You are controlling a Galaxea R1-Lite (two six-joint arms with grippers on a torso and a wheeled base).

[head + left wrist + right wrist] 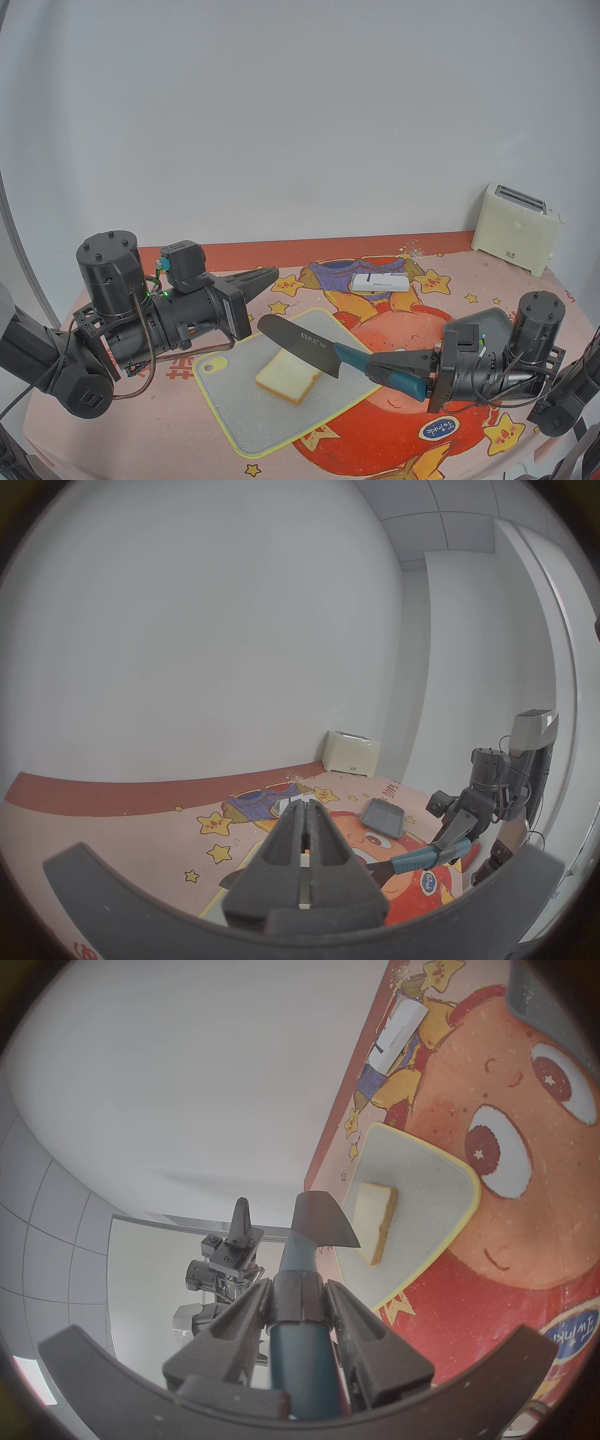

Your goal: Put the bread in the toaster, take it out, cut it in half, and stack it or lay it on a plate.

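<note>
1. Bread slice: lies flat and in one piece near the middle of the grey, yellow-rimmed cutting board. Also seen from the right wrist.
2. Cutting board rests on the surface, which carries a cartoon-print cover, in front of the robot and between the two arms.
3. Right pincer: clamped on the teal handle of the kitchen knife. The right wrist view shows both fingers pressed against the handle.
4. Knife: dark blade points toward the robot's left and is held over the far edge of the slice. Contact between blade and bread cannot be told.
5. Left pincer: raised above the surface beyond the board's left corner, well apart from the bread. Fingers drawn together with only a thin slit between them, nothing held.
6. Toaster: cream, two slots on top, standing at the far right corner of the surface against the wall.
7. Grey tray: on the right side of the surface, partly hidden behind the right arm in the head view.
8. White flat object: beyond the board, kind not discernible.
</note>
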